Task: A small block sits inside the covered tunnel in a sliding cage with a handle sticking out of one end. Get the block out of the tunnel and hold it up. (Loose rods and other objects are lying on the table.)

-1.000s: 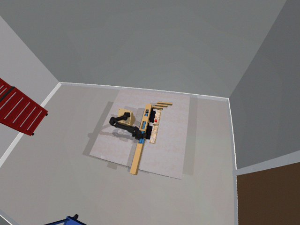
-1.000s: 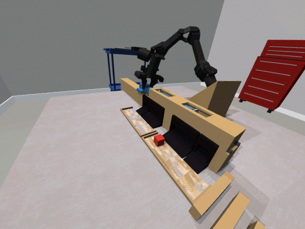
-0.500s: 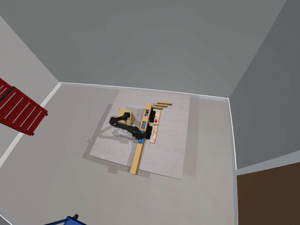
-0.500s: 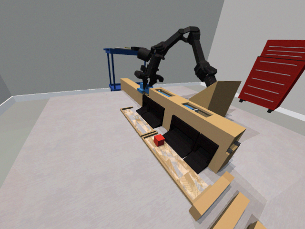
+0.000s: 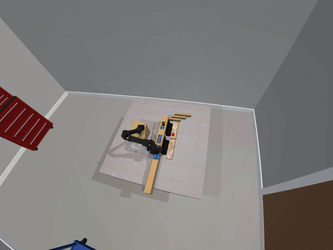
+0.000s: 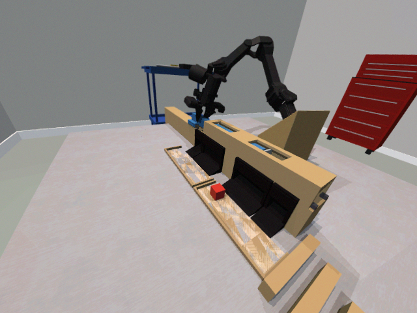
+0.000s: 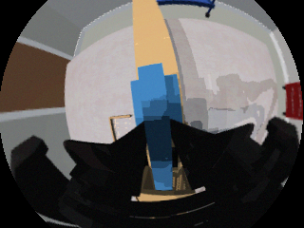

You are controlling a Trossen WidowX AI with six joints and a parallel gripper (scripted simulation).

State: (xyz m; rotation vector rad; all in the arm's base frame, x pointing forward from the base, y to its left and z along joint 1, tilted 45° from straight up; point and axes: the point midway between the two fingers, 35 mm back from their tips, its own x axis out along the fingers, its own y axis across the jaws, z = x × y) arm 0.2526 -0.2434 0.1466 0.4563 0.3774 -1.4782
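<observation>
Evidently, the arm arches over and down, its end effector [image 5: 158, 151] [image 6: 201, 117] [image 7: 158, 123] clamped on the blue handle [image 5: 156, 155] [image 6: 194, 122] [image 7: 152, 87].

Top view: tunnel [image 5: 162, 131] [image 6: 242, 136] between arm's stand [image 5: 147, 132] [image 6: 308, 131] and two trays laid end to end. Cube [image 5: 173, 134] [image 6: 217, 191] in one tray [image 5: 176, 127] [image 6: 232, 218]. Three loose rods [image 5: 183, 114] [image 6: 289, 267] near its outer end; long beam [image 5: 151, 177] [image 6: 180, 121] [image 7: 151, 43] beyond tunnel's opposite end.
</observation>
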